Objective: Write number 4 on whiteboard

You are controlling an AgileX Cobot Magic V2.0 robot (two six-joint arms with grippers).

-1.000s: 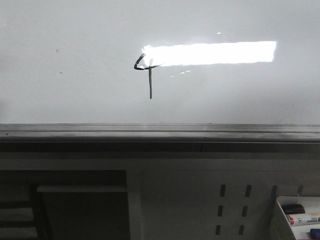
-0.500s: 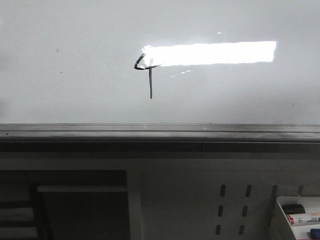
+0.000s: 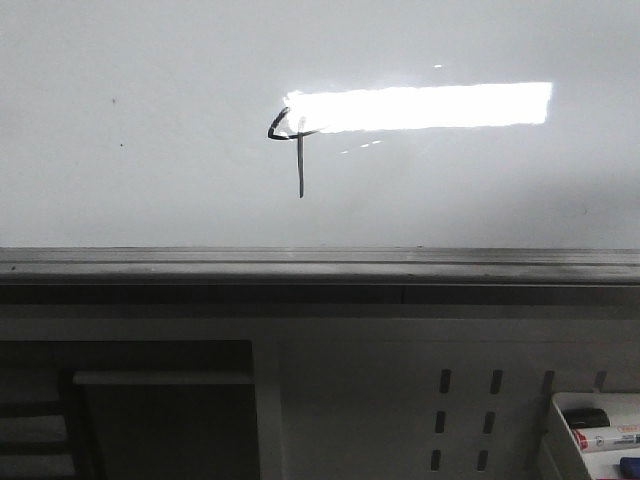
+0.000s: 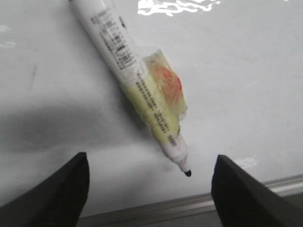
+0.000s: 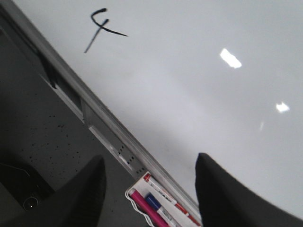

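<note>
- The whiteboard (image 3: 150,190) fills the upper front view above its grey ledge (image 3: 320,266); the number 4 (image 3: 296,140) sits near mid-board, at the left end of the bright reflection (image 3: 420,106).
- The writing looks complete, so I judge the next move is picking up the loose marker.
- The left gripper (image 4: 149,187) hangs spread, empty, over an uncapped marker (image 4: 137,80) lying loose.
- The right gripper (image 5: 149,196) gapes, holding nothing, above a tray of markers (image 5: 161,203).
</note>
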